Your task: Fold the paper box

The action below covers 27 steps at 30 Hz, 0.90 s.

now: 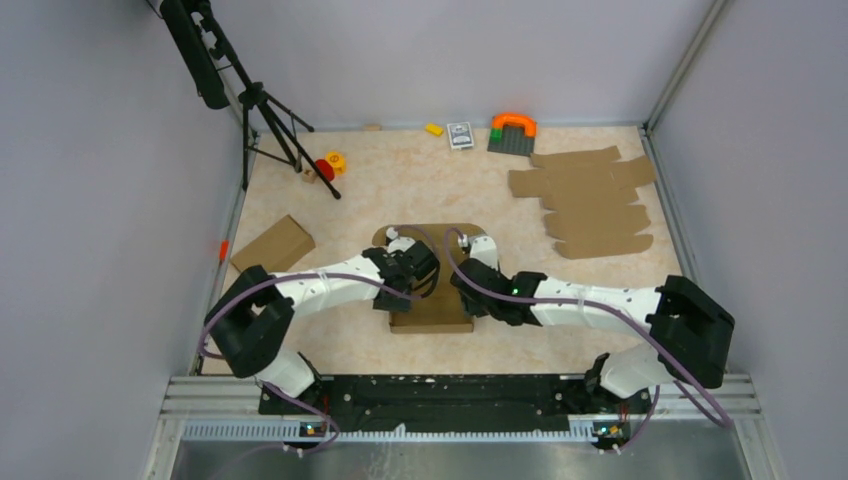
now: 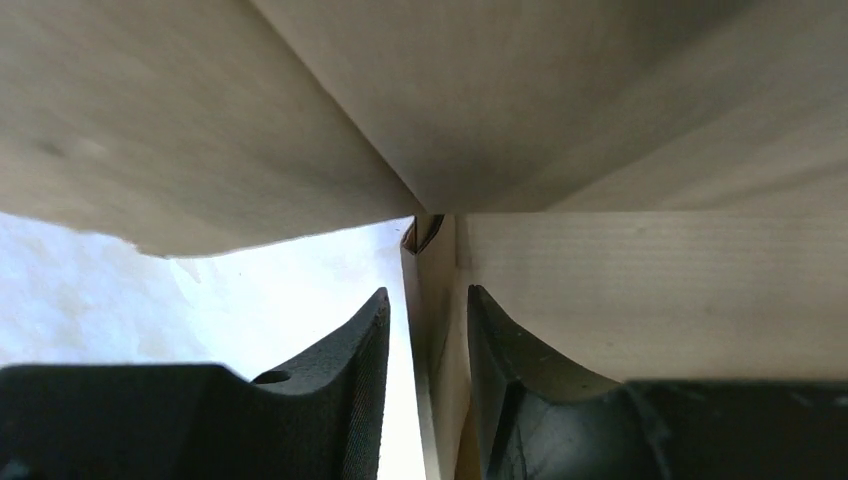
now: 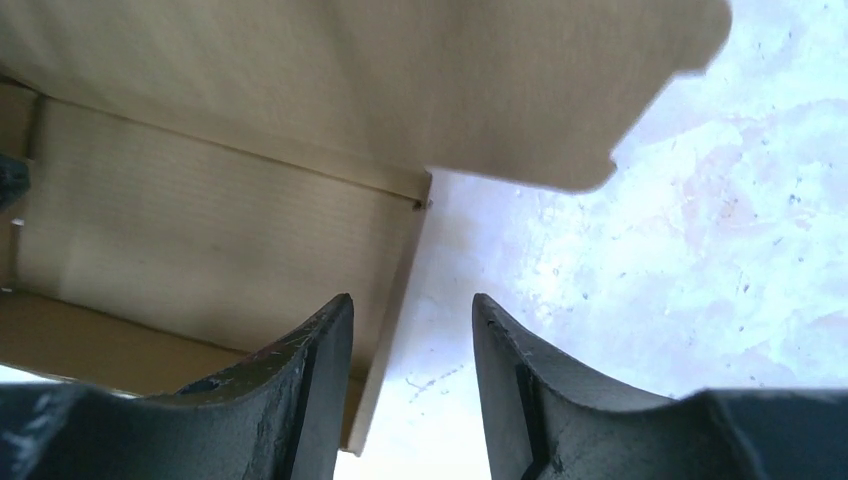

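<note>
Plainly light and springy: the box is best held by its side walls

Centrally on the table, between the two arms, the paper box is found, half-formed and open side up. It is judged to be light and thin: stiff across each flat panel, yet readily bent along the creases, so raised walls may be expected to spring back if let go. The matte brown board is not thought slippery, but so light a thing could be slid over the table by a sideways push. A hard pinch in mid-panel could dent it; hold is therefore better taken on the upright side walls, close to a corner or crease.

The left gripper is seen partly open, its fingers set to either side of the box's left wall at a corner. Bright table shows beside the board, so nothing is clamped. The right gripper is likewise parted, and the right wall's edge is straddled loosely; no grip is made out there either.

With the lid flap laid out, the long axis is seen to run from the near edge toward the far wall. The lid's rounded ears are pointed away from the arm bases, and the shorter span is bracketed by the two grippers.
</note>
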Each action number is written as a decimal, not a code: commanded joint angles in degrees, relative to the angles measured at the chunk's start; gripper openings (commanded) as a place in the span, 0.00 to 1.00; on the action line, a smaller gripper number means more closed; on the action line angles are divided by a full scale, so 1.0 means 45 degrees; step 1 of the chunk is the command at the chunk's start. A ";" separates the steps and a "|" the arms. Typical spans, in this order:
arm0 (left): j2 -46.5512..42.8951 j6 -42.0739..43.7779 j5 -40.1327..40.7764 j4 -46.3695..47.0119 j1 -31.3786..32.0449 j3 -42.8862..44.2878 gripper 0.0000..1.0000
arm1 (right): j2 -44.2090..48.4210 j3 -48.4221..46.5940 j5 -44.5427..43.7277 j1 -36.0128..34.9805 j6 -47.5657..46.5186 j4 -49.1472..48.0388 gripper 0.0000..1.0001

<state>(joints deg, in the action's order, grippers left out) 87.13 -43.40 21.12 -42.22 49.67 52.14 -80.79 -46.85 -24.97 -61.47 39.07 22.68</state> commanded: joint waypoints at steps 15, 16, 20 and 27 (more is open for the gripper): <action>0.1592 -0.0617 0.1571 -0.1263 0.0825 0.1268 0.08 | 0.1172 0.0628 0.0162 -0.0185 -0.0338 -0.1111 0.46; 0.1457 -0.0518 0.1499 -0.1134 0.0877 0.1224 0.19 | 0.1555 0.0743 0.0130 -0.0184 -0.0415 -0.1128 0.47; 0.0307 -0.0207 0.1238 -0.0609 0.0915 0.0862 0.46 | 0.3281 0.1070 -0.0276 -0.0127 -0.0666 -0.0794 0.60; -0.2784 0.0714 0.0944 -0.0992 0.0808 0.0730 0.66 | 0.5977 0.1652 0.1460 0.1187 -0.2095 -0.0661 0.68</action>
<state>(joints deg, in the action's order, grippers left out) 83.24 -43.44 25.74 -46.06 53.52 55.88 -58.96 -40.86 -23.66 -60.16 35.29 19.97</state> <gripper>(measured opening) 0.622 0.663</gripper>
